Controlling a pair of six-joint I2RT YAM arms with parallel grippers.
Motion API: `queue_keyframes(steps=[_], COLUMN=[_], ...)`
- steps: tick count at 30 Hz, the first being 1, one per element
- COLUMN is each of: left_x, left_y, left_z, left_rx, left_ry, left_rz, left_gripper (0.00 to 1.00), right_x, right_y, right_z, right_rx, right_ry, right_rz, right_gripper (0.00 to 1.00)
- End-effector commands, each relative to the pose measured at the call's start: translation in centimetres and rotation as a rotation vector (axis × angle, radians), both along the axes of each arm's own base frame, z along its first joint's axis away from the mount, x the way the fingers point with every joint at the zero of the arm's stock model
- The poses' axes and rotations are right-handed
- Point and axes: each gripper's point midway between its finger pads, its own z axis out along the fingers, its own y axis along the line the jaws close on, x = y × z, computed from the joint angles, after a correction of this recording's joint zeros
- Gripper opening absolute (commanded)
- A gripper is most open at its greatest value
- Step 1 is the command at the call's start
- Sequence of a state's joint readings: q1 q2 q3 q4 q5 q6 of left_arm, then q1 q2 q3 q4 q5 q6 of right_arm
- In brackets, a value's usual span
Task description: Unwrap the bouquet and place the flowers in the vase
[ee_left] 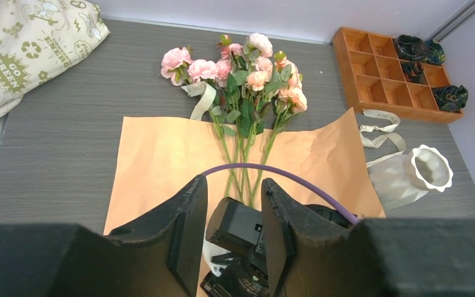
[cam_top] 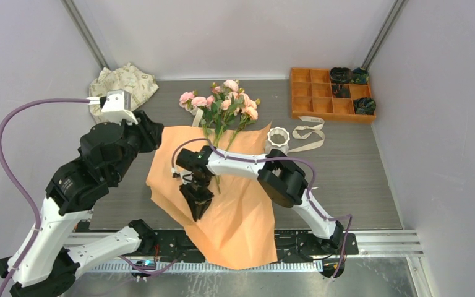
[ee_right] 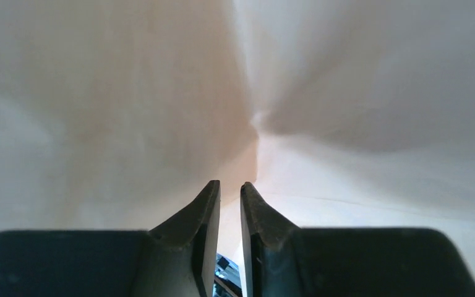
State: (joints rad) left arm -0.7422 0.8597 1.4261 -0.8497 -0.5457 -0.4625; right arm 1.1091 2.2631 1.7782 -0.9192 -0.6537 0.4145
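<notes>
The bouquet is unwrapped. Its paper (cam_top: 235, 210) (ee_left: 154, 154) lies creased, orange side up, and hangs over the near table edge. The flowers (cam_top: 222, 102) (ee_left: 241, 68) lie with pink blooms past the paper's far edge and their stems on the sheet. The white vase (cam_top: 278, 138) (ee_left: 417, 176) stands at the paper's right corner. My right gripper (cam_top: 196, 207) (ee_right: 230, 184) points down at the paper near the stem ends, jaws a narrow slit apart, nothing between them. My left gripper (cam_top: 154, 137) (ee_left: 232, 182) hovers open and empty at the paper's left edge.
Cream ribbon (cam_top: 309, 133) (ee_left: 377, 133) lies loose right of the vase, and another piece (ee_left: 201, 99) under the blooms. An orange compartment tray (cam_top: 321, 96) (ee_left: 389, 80) sits at the back right. A cream patterned cloth (cam_top: 124, 83) (ee_left: 25, 55) lies at the back left.
</notes>
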Motion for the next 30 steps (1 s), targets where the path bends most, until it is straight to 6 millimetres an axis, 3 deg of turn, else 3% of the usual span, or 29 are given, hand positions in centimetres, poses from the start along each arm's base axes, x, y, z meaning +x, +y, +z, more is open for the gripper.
queue_keyframes(steps=[1, 5, 9, 12, 16, 22, 26, 30], left_x=[0.1, -0.2, -0.3, -0.5, -1.0, -1.6, 0.5, 2.3], left_y=[-0.3, -0.2, -0.1, 0.0, 0.5, 1.0, 0.5, -3.4], left_z=[1.4, 2.1, 2.7, 3.2, 4.5, 6.7, 5.0, 2.2], left_rx=[-0.041, -0.052, -0.057, -0.056, -0.064, -0.085, -0.004, -0.004], left_ry=[-0.043, -0.052, -0.058, -0.064, -0.081, -0.116, -0.086, -0.03], left_rz=[-0.013, -0.016, -0.019, -0.023, -0.025, -0.03, 0.02, -0.073], left_gripper=[0.39, 0.39, 0.39, 0.39, 0.39, 0.39, 0.4, 0.4], right_x=[0.1, -0.7, -1.5, -0.8, 4.0, 15.7, 22.1, 27.4], right_y=[2.3, 3.3, 4.2, 4.1, 3.9, 0.9, -2.1, -4.9], right_z=[5.4, 5.9, 5.1, 5.1, 6.3, 8.7, 9.0, 8.1], right_rx=[0.162, 0.194, 0.195, 0.172, 0.147, 0.051, -0.035, -0.146], right_ry=[-0.032, -0.004, 0.03, -0.018, -0.21, -0.489, -0.608, -0.71], right_rz=[0.057, 0.08, 0.11, 0.121, 0.046, -0.24, -0.388, -0.494], right_gripper=[0.26, 0.27, 0.27, 0.27, 0.31, 0.41, 0.44, 0.43])
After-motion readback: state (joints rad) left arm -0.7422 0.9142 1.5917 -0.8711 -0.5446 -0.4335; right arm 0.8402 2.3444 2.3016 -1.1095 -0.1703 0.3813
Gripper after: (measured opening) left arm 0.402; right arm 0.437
